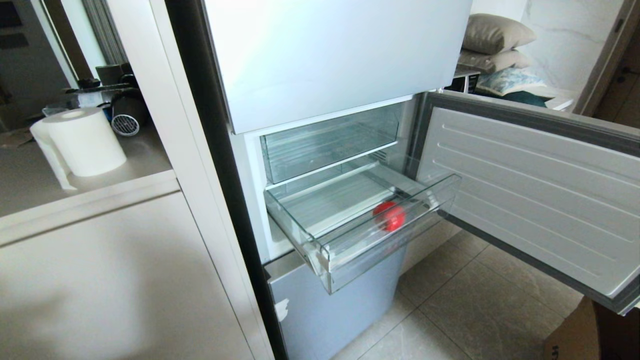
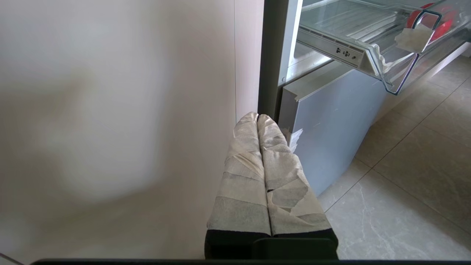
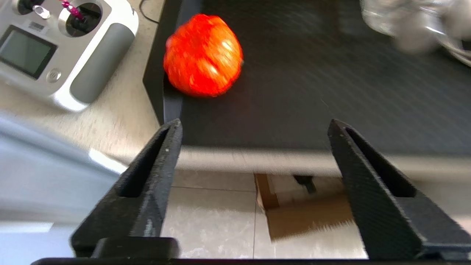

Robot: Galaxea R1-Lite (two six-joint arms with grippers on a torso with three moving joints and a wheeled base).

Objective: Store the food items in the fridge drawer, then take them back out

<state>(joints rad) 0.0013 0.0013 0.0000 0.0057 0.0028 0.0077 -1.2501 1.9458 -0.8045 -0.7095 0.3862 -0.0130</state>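
The right claw (image 3: 254, 125) is seen released, its two black fingers (image 3: 162, 154) spread wide with nothing between them. Just beyond the tips, a pale edge of the bench (image 3: 121, 106) is crossed, and past it a dark ribbed mat (image 3: 331, 92) is laid out. On that mat the orange-red tomato (image 3: 203, 55) is sitting, ahead of the claw and off toward the finger nearer the mat's edge, not centred in the gap. It is apart from both fingers; no contact is shown. Being round and squat, no real long axis is offered, and which way its stem end faces cannot be told through the blur. A grey remote controller (image 3: 62, 48) is lying beside the mat on the bare bench, close to the tomato, so a swing to that side is judged the risk. The right arm is clearly the nearer one for this pick.

The left claw (image 2: 270, 173) is held clenched, its tape-wrapped fingers pressed together on nothing, parked low beside the cabinet panel (image 2: 110, 110) near the fridge's lower corner.

Farther off, in the head view, the fridge drawer (image 1: 380, 245) is pulled out, its long front lip running across the open compartment. The deeper red apple (image 1: 389, 216) is resting inside it, toward the front, on the side nearer the open fridge door (image 1: 530, 200). One item is judged stored, one not yet. A paper roll (image 1: 85, 142) is standing on a far counter.
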